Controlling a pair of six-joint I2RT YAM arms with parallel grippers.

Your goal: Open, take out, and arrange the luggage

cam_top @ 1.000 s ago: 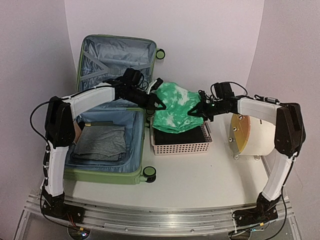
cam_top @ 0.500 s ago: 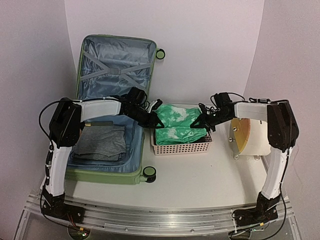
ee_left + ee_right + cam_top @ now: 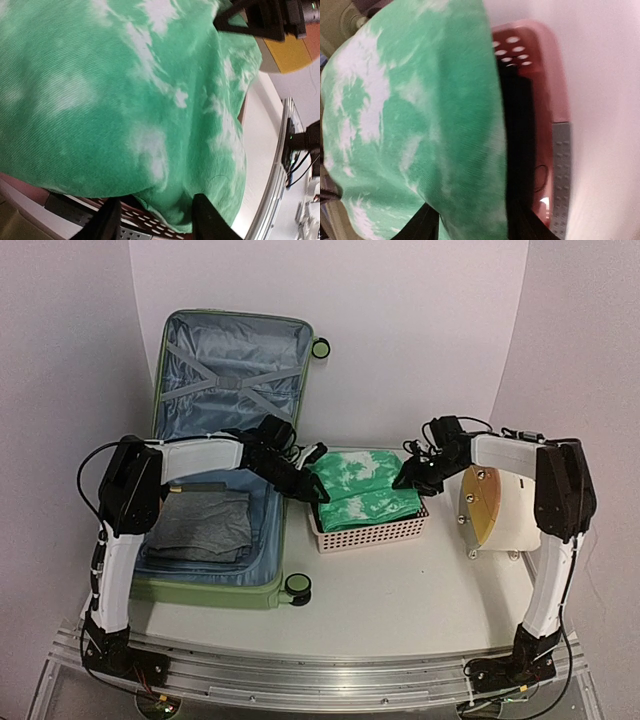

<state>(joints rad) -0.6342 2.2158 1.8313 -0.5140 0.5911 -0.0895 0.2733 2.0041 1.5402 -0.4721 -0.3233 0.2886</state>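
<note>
The luggage (image 3: 160,370), a light-green hard-shell suitcase, lies open at the left with its grey-blue lining showing and folded grey clothes (image 3: 205,525) in the near half. A green and white tie-dye garment (image 3: 365,488) lies folded on top of the pink slotted basket (image 3: 375,532). My left gripper (image 3: 318,492) is at the garment's left edge and my right gripper (image 3: 405,480) at its right edge. In the wrist views the fingers of the left gripper (image 3: 156,220) and the right gripper (image 3: 470,222) stand apart, open, with the cloth's edge (image 3: 125,90) (image 3: 420,110) loose between them.
A dark folded item (image 3: 517,125) lies in the basket under the garment. A cream cylinder drum (image 3: 505,510) with a yellow face stands right of the basket, close to my right forearm. The suitcase wheels (image 3: 298,586) stick out near the basket's left corner.
Both grippers lowered the green garment from above the basket onto it, then their jaws went from shut to open. The cloth now lies flat and folded in the basket.
</note>
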